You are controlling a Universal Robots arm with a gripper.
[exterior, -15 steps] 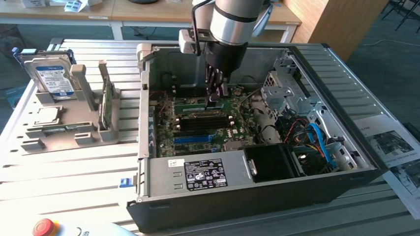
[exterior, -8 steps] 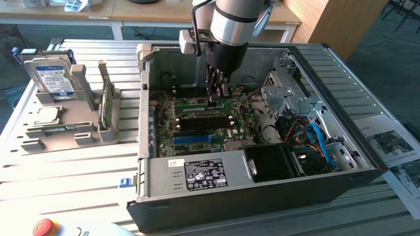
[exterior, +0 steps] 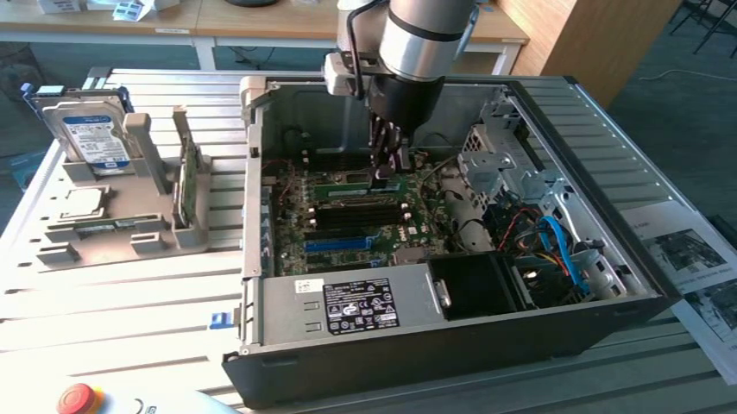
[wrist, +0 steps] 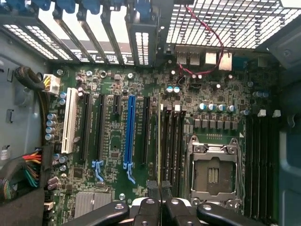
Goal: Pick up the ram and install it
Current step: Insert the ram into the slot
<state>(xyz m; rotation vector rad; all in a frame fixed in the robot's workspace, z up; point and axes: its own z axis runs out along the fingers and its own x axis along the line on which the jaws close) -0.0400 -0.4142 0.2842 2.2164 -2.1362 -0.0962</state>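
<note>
My gripper (exterior: 386,175) reaches down into the open computer case (exterior: 259,198), over the motherboard (exterior: 345,220). Its black fingers (wrist: 150,207) are shut on the ram (wrist: 159,141), which the wrist view shows edge-on as a thin green line running from the fingertips along the black memory slots (wrist: 173,141). In the exterior view the ram (exterior: 349,179) is a narrow green strip at the fingertips, just above the slots. Whether it touches a slot I cannot tell.
Beside the memory slots lie the open processor socket (wrist: 214,174) and a blue expansion slot (wrist: 130,132). On the exterior view's left a grey holder (exterior: 116,228) carries a hard drive (exterior: 95,134), an upright green board (exterior: 185,177) and a silver chip (exterior: 83,203). The power supply (exterior: 345,306) fills the case's near side.
</note>
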